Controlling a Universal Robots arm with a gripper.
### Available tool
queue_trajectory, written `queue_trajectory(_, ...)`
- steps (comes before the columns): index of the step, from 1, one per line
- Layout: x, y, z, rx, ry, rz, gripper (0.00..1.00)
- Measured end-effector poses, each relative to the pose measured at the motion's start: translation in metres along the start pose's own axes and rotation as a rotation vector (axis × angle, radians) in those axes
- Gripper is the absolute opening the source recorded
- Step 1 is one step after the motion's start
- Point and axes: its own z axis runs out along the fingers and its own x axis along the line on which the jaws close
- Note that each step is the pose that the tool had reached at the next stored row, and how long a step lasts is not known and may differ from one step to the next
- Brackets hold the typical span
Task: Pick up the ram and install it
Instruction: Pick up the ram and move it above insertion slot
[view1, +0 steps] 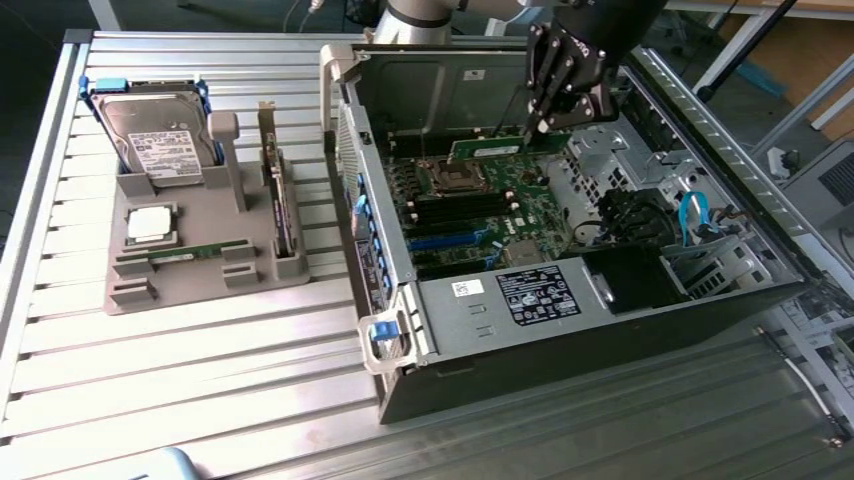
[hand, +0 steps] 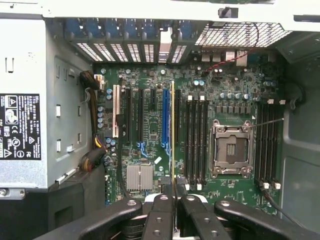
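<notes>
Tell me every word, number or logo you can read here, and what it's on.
No text is readable.
Hard drive label: print too small.
Black label in the computer case: too small.
White sticker beside it: blurred.
The ram in the pincer: markings too small.

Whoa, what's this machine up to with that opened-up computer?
A robot arm's gripper is clamped on the ram, a thin green memory stick. It holds the stick inside the open computer case, above the motherboard. The stick is not seated in a slot yet. Beside the case, a gray holder carries a hard drive and other parts.
</notes>
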Motion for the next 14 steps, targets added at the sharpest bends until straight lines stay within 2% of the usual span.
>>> queue_trajectory(14,-0.028,-0.0006,0.0056,0.0001,-0.0001,0.001,0.12)
